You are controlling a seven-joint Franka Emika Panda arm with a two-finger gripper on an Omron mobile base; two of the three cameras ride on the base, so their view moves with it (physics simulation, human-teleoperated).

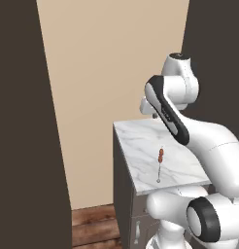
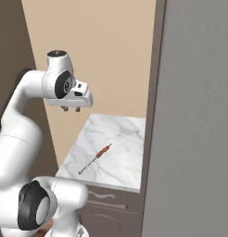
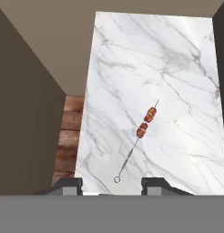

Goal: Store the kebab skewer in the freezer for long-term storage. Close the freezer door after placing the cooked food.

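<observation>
nearest the base, the white arm with dark joints (image 1: 209, 146) bends up and forward, carrying its two-finger end effector (image 2: 72, 109) high above the white marble-topped desk (image 2: 120, 134). in the hand view the two small dark fingertips (image 3: 72, 186) stand parted with a clear gap between them, gripping nothing; the end effector (image 3: 111, 185) hangs well apart from the desk surface, looking straight down on it.

on the desk (image 1: 141, 146) lies the thin metal kebab skewer with a small ring end and two reddish-brown meat chunks (image 3: 136, 139). it lies flat on the marble, alone, towards the front half of the top. its ring end points towards the robot and the front edge of the desk, and the meat chunks sit nearer the far, pointed end. in the left base view the kebab skewer (image 1: 160, 165) runs nearly straight away from the front edge; in the right base view the kebab skewer (image 2: 96, 158) slants up to the right.

to the robot's right, a tall matte-grey flat panel (image 2: 199, 120) rises just beside the desk. a dark brown cabinet side (image 1: 24, 126) stands to the left, with wooden plank floor (image 1: 94, 226) below. beyond the desk is a plain beige wall (image 1: 111, 58).
</observation>
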